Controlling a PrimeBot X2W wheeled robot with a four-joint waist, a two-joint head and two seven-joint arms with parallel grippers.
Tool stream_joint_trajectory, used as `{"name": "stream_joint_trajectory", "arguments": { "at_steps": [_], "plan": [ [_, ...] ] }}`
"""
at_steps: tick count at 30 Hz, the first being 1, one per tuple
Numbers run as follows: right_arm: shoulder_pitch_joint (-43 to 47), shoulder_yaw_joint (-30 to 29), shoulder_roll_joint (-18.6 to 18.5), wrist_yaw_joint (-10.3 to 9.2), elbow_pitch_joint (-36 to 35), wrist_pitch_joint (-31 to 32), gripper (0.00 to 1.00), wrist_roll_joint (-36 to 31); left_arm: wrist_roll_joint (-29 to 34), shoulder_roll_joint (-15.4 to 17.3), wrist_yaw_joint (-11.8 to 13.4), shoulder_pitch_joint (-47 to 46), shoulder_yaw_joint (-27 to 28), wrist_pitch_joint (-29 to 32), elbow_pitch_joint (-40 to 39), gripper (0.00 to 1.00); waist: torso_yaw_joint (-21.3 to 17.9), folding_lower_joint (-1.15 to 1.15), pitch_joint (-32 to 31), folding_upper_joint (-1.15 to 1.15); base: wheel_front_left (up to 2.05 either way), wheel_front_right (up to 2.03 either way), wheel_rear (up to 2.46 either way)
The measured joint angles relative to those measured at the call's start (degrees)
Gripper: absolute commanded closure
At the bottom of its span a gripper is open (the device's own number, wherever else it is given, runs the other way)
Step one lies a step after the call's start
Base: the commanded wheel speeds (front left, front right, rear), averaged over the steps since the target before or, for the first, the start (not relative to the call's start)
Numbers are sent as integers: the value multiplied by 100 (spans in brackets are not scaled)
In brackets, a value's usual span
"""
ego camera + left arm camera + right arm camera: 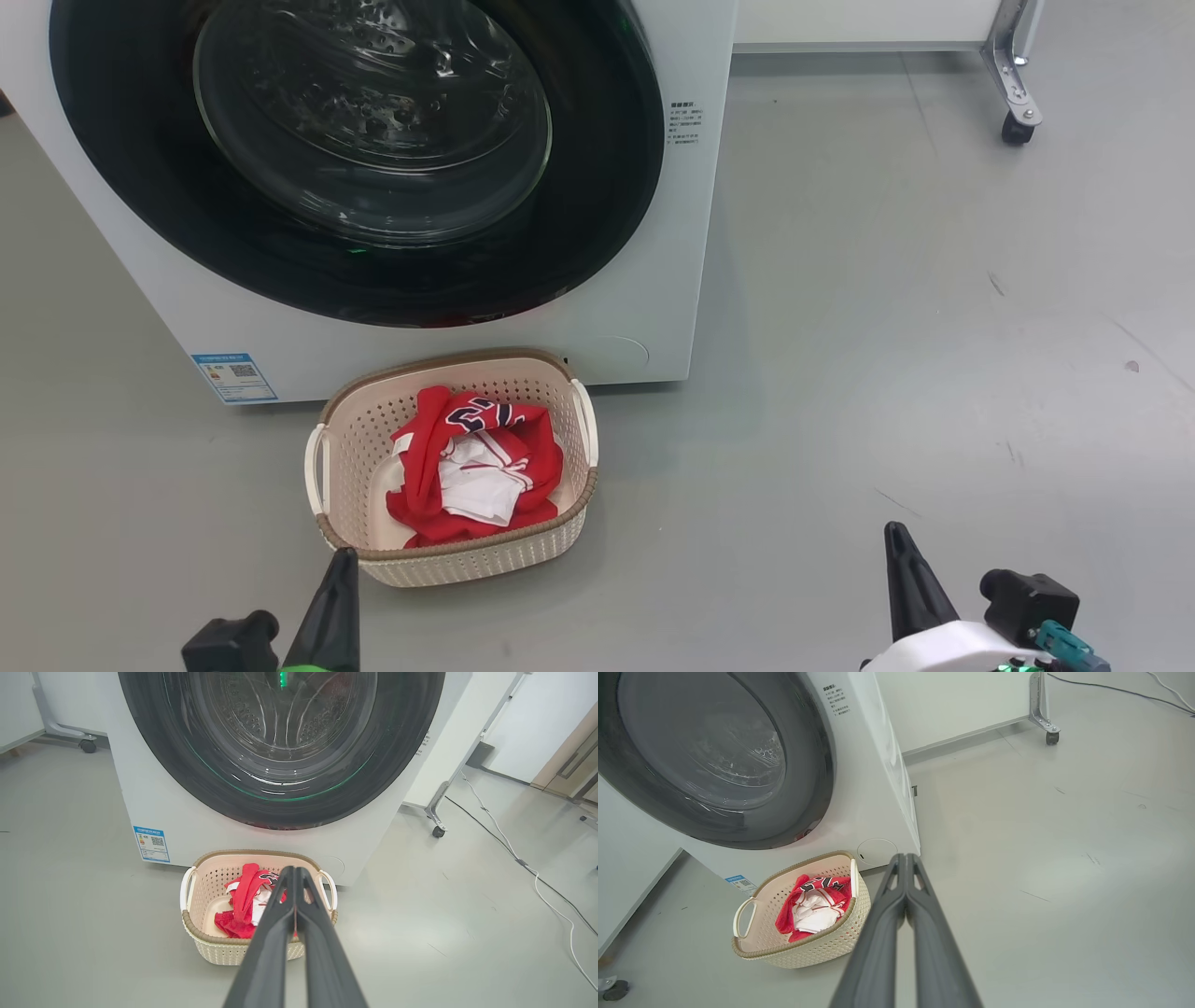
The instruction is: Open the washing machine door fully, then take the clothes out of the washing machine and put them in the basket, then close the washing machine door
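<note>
The white washing machine (pixel 644 280) fills the upper left of the head view, and its round black-ringed washing machine door (pixel 373 121) lies flush against the front. On the floor just before it stands the cream basket (pixel 560 537) holding the red and white clothes (pixel 471 462). My left gripper (pixel 344 557) is shut and empty at the basket's near rim. My right gripper (pixel 897 532) is shut and empty over bare floor to the right. The left wrist view shows the door (pixel 397 765), the basket (pixel 205 945), the clothes (pixel 243 891) and the shut gripper (pixel 294 870). The right wrist view shows the basket (pixel 817 952) left of the shut gripper (pixel 905 857).
A white panel on a metal leg with a castor (pixel 1016 126) stands at the back right. A blue label sticker (pixel 233 376) marks the machine's lower left front. Cables (pixel 537 877) trail over the grey floor to the right in the left wrist view.
</note>
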Motion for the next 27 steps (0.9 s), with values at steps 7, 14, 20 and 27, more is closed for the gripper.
{"name": "stream_joint_trajectory", "arguments": {
  "at_steps": [7,14,20,27],
  "plan": [
    [-5,-119,-26,1,-38,107,100,488,-495,0,-44,-8,100,104,-4,100,4,0,-9,0,0,0,0],
    [-30,-249,-77,20,-56,234,100,1023,-1026,4,-77,-30,199,229,-1,100,8,0,-20,0,0,0,0],
    [-72,-357,-116,67,-59,309,100,1511,-1504,18,-103,-62,290,319,14,100,11,0,-29,0,0,0,0],
    [-158,-485,-141,103,-63,444,100,2040,-2062,32,-153,-171,385,437,47,100,15,0,-42,0,0,0,0]
  ]
}}
